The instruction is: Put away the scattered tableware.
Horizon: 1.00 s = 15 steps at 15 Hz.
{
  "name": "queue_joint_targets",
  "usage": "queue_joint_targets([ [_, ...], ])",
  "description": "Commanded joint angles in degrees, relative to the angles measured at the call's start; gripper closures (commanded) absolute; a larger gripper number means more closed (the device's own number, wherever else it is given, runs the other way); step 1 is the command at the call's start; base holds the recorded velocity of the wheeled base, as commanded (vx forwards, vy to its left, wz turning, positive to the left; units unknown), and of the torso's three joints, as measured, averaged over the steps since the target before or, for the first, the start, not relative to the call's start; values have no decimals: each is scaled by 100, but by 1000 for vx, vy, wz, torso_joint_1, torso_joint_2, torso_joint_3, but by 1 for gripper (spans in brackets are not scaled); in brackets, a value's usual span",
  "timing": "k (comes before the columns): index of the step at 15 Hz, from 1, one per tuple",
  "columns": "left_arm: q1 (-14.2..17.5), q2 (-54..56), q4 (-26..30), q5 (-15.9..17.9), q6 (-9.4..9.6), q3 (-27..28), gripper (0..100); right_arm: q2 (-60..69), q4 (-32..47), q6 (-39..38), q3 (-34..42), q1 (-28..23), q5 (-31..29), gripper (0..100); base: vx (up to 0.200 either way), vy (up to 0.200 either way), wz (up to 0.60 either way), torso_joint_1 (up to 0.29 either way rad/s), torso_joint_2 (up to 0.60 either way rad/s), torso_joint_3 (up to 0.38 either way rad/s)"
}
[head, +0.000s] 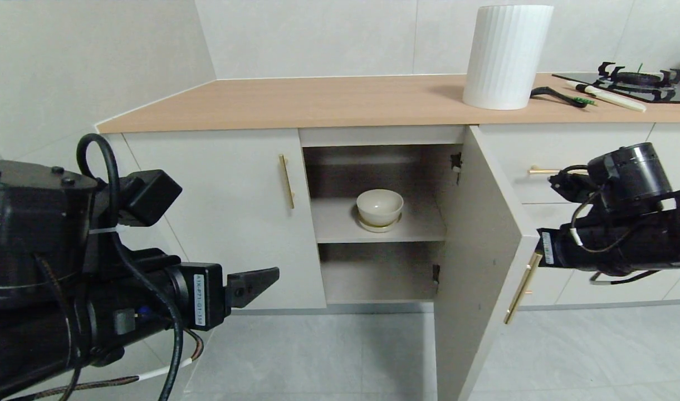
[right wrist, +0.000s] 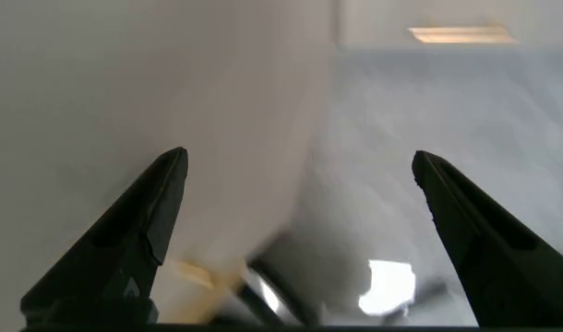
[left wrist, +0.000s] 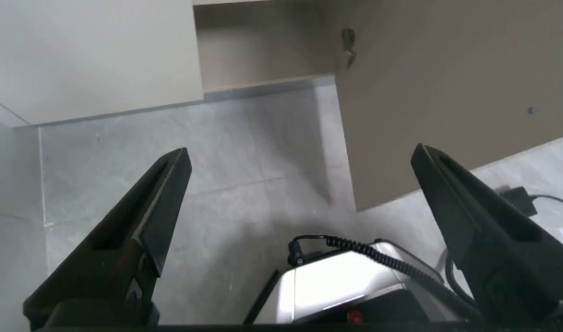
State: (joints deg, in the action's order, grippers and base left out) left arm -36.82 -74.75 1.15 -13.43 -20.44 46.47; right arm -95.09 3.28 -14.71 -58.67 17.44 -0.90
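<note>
The bowl (head: 379,205) is cream, the ribbed cylinder (head: 504,55) white, the countertop (head: 317,103) tan wood-grain.

Soft, even light fills the kitchen. The open cabinet (head: 373,172) is shaded inside (darkest just under its top), the vase (head: 507,55) throws a faint shadow on the surface (head: 317,100), and a glare patch whitens the floor (right wrist: 466,138).
</note>
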Motion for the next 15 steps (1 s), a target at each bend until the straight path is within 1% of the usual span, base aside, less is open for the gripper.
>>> queue_joint_targets([
  [1,-1,-13,-9,7,-3,-15,0,-651,-521,-251,-13,444,257,0,0,0,0,0,0,0],
  [2,-1,-4,-9,7,-3,-15,0,-739,-908,-629,5,637,336,0,0,0,0,0,0,0],
  [4,-1,-4,-53,-1,-3,-15,0,-915,-1418,-1007,102,840,451,0,0,0,0,0,0,0],
  [5,-1,-13,-71,-1,-3,-15,0,-942,-1523,-1016,154,866,451,0,0,0,0,0,0,0],
  [6,-1,-31,-71,-1,-3,-24,0,-1073,-1787,-1051,225,883,442,0,0,0,0,0,0,0],
  [9,-10,-39,-79,-1,-3,-33,0,-1232,-2341,-1420,269,963,415,0,0,0,0,0,0,0],
  [15,-19,-39,-79,-19,5,-42,0,-1390,-2560,-1534,260,963,398,0,0,0,0,0,0,0],
])
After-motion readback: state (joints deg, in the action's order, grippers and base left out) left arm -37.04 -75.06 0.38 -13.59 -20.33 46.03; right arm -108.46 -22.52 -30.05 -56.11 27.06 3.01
